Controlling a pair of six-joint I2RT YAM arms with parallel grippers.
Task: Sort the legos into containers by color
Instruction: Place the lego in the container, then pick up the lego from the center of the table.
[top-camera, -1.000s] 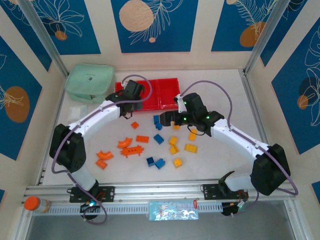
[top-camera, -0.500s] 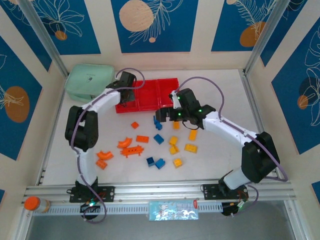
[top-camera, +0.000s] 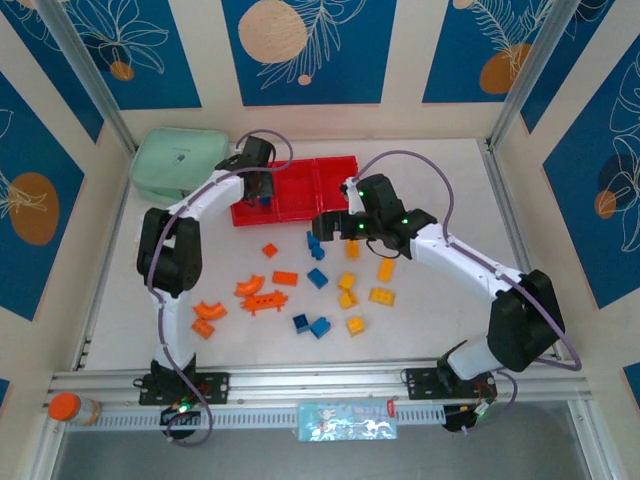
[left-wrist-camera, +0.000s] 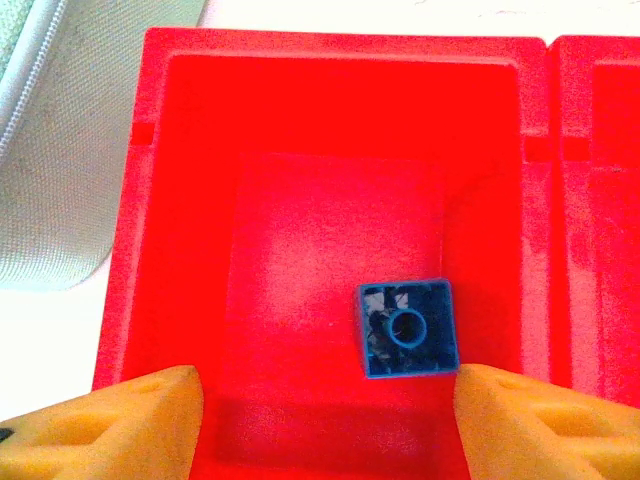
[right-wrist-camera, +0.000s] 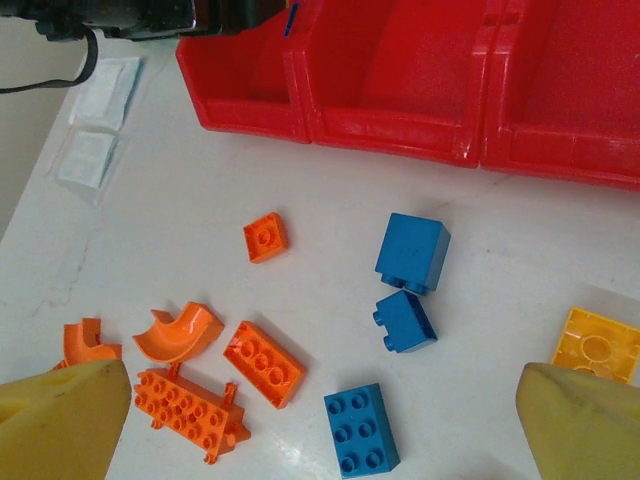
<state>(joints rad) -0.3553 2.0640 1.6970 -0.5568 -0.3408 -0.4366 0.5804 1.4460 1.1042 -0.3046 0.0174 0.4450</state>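
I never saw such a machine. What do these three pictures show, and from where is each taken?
Two robot arms are bolted at the near edge of the table. One picture looks down from above; the other two come from a camera on each wrist. On this white table lie loose blue, orange and yellow toy bricks, a row of red bins and a mint green pouch. The left tool stands open over the leftmost bin, where one blue brick lies upside down, ungripped. The right tool is open above the loose bricks, holding nothing.
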